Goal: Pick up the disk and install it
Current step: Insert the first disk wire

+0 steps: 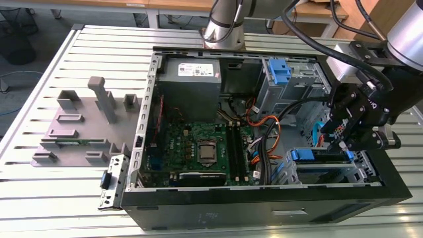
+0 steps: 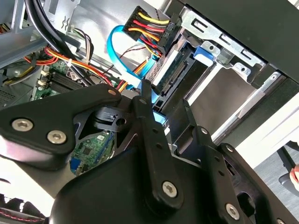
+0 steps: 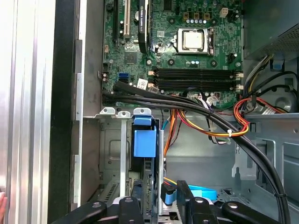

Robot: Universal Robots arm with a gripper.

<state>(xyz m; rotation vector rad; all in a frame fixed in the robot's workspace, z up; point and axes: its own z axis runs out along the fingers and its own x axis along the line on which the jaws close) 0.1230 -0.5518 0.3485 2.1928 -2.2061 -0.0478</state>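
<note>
Slatted aluminium surface; open black metal computer case. Silver-grey rectangular disk, blue-railed, on edge in grey metal corner bay. Black tool: fingers apart, straddling it. Orange and black cables crowd alongside.

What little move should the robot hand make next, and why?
Probably ease the disk a bit deeper into its bay: the hand sits right at the disk, which already stands edge-on in the bay's slot.

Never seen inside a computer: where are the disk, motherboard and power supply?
disk (image 2: 174, 71): second wrist view, connector end.
motherboard (image 3: 166, 46): first wrist view, green surface.
power supply (image 1: 190, 99): exterior view, side face.
</note>
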